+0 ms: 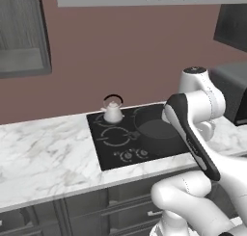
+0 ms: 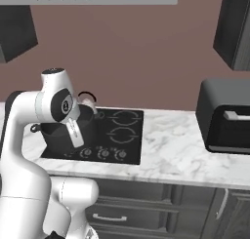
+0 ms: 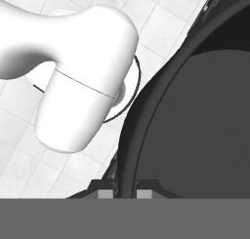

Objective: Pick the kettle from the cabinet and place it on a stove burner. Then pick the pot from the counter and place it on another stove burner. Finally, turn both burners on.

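Clearly the gripper (image 3: pixel 117 194) is pinching the rim of the pot (image 3: pixel 195 111), its two fingertips pressed together on either side of the thin dark wall at six o'clock in the hand view. From the left base view the pot (image 1: pixel 157 126) is over the black cooktop (image 1: pixel 116 153), at about three o'clock from the kettle (image 1: pixel 113 112), which stands upright on a rear burner (image 1: pixel 103 118).

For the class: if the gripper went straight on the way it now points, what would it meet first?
The gripper is shut on the pot, its fingers astride the rim. Straight on, it would probably just press further onto that rim; the depth beyond is unclear.
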